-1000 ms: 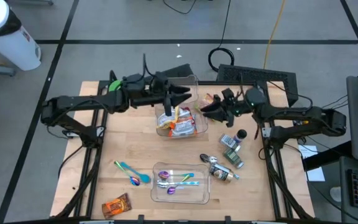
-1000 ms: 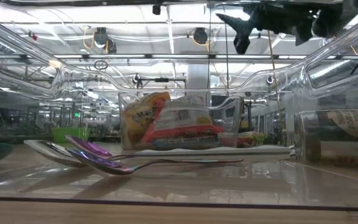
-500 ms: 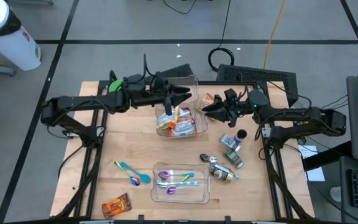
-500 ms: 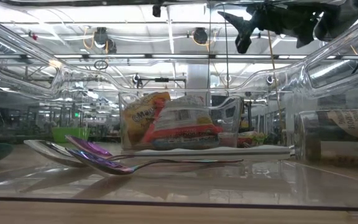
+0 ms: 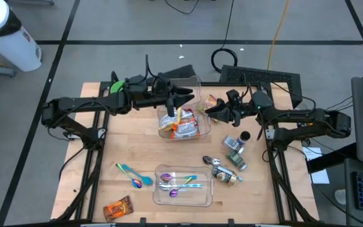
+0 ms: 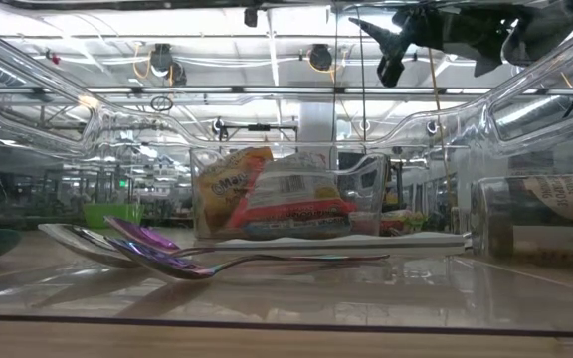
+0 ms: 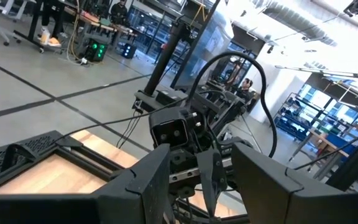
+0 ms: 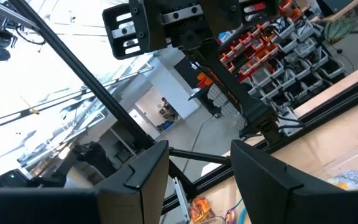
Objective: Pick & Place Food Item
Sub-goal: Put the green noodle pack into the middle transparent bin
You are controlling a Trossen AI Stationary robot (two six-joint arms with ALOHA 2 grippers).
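Note:
A clear container (image 5: pixel 197 81) at the table's far middle holds several snack packets (image 5: pixel 180 125), which the low view (image 6: pixel 286 199) shows leaning together. My left gripper (image 5: pixel 186 98) is open and empty, above the container's far side. My right gripper (image 5: pixel 212 110) is open and empty, just right of the container; it also shows in the low view (image 6: pixel 386 60). An orange snack packet (image 5: pixel 208 100) lies on the table beside my right gripper. Another snack packet (image 5: pixel 118 207) lies at the near left.
A second clear container (image 5: pixel 205 200) with spoons stands at the near middle. A teal spoon and a purple one lie left of it. Small bottles (image 5: pixel 233 144) (image 5: pixel 225 174) lie at the right. A black frame edges the table (image 5: pixel 125 145).

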